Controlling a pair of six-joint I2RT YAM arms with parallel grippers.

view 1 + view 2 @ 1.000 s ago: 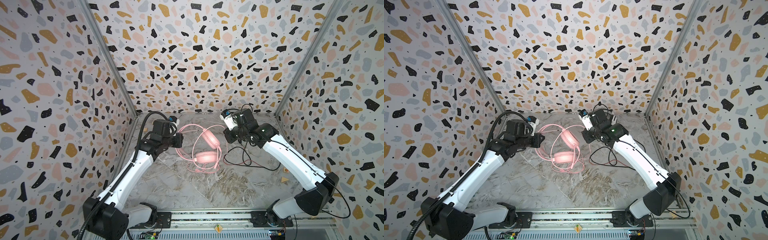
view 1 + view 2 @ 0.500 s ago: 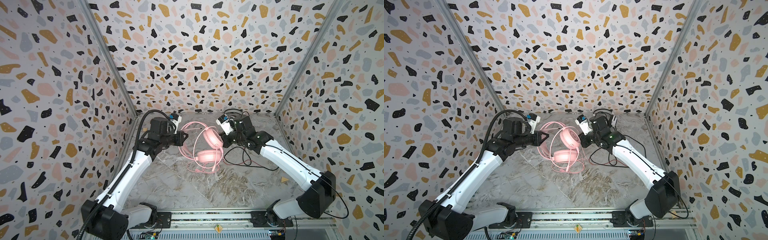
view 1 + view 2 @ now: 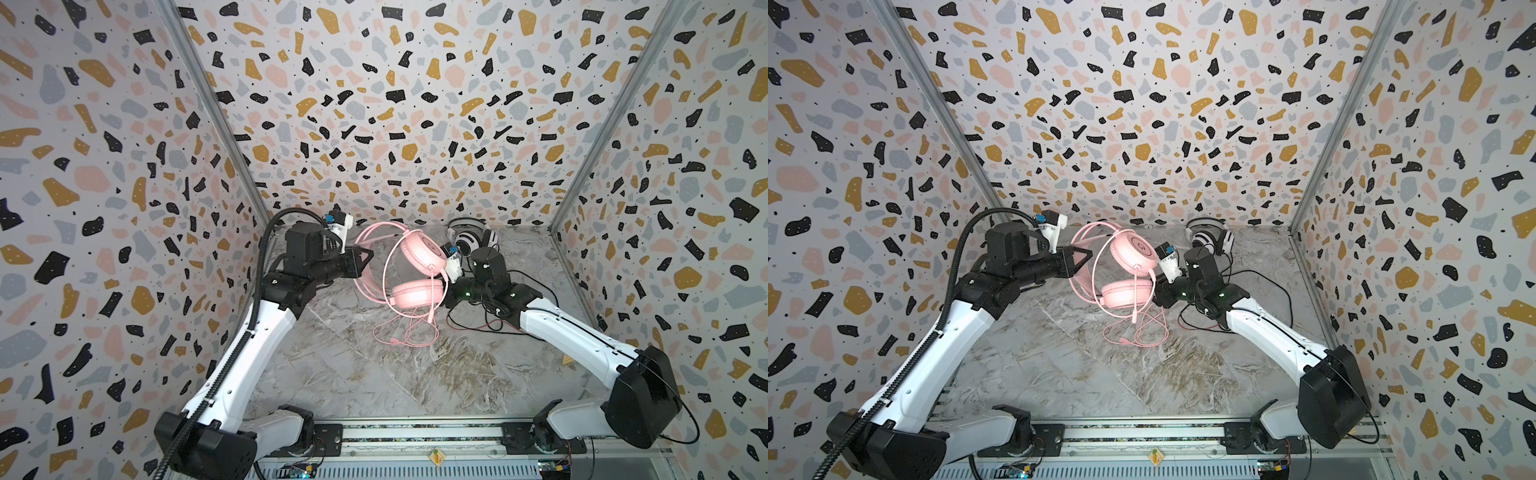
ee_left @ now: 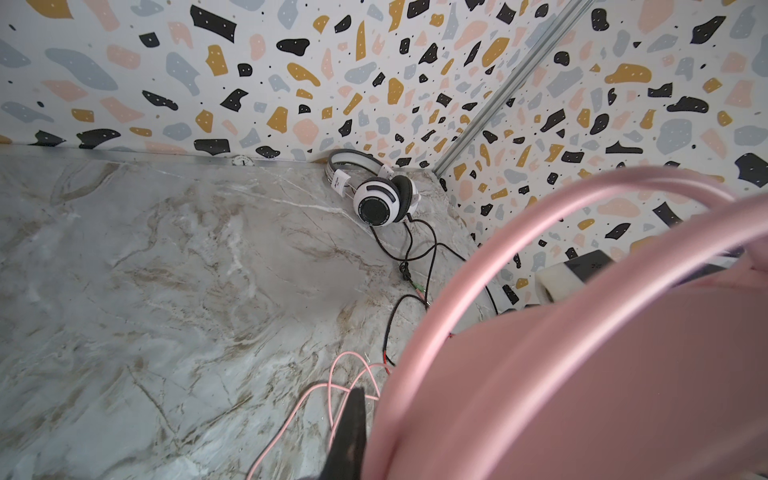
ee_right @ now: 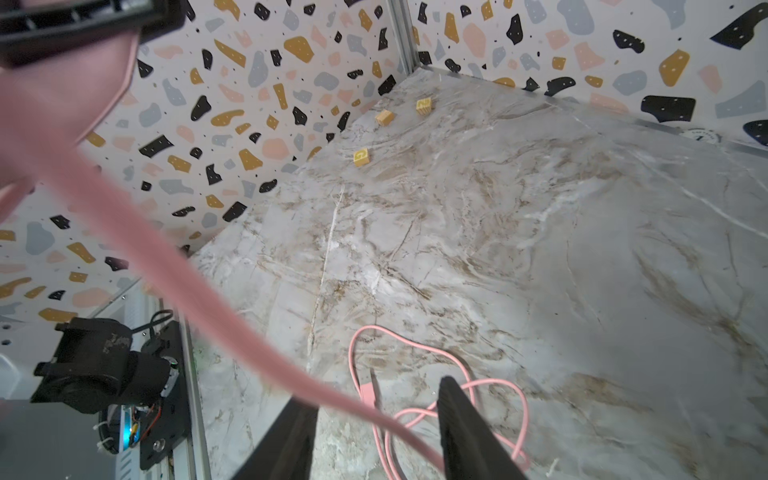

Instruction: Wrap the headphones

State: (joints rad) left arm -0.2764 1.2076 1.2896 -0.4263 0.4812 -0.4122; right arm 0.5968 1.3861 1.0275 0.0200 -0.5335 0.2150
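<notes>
Left claw [image 3: 366,258] is clenching the pink headset [image 3: 417,291] above the tabletop [image 3: 353,374]; right claw [image 5: 372,395] is hanging released beside it.

right claw [image 5: 374,399] swung left and nearer, beside the pink over-ear headset [image 3: 417,293], jaws now parted, pink headset lifted higher

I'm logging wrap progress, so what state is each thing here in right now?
left pincer: shut on the pink headset at its headband.
right pincer: open.
pink headset: held up above the table.
pink cable: tail loose in loops on the table, not wound.
white-and-black headset: lying in the back corner, untouched.
black cable: sprawled loose on the table.
</notes>
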